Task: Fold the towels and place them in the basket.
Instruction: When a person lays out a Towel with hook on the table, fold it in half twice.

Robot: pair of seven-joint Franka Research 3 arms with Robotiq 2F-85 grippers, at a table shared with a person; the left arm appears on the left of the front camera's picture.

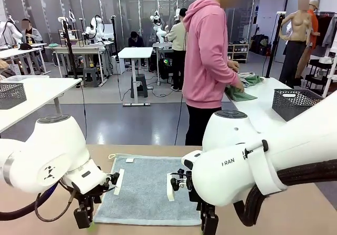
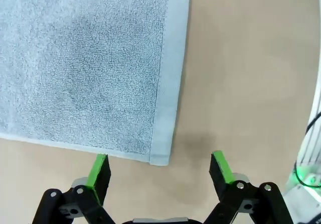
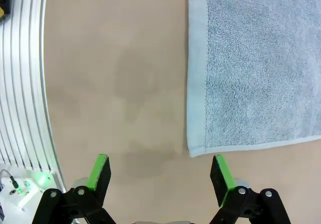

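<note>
A pale grey-blue towel (image 1: 147,190) lies flat on the tan table, its white loop and label at the far edge. My left gripper (image 1: 84,219) hangs open over the towel's near left corner. In the left wrist view that corner of the towel (image 2: 85,68) lies just ahead of the open left gripper (image 2: 160,171), apart from the green pads. My right gripper (image 1: 209,224) is open at the near right corner. In the right wrist view the towel (image 3: 256,63) ends just ahead of the open right gripper (image 3: 160,176). A dark wire-mesh basket (image 1: 295,103) stands on the white side table at the right.
A person in a pink hoodie (image 1: 208,56) stands at the far side, turned to the right-hand table, hands on green towels (image 1: 245,85). Another mesh basket (image 1: 10,95) sits on a white table at the left. Bare tan tabletop (image 1: 295,214) surrounds the towel.
</note>
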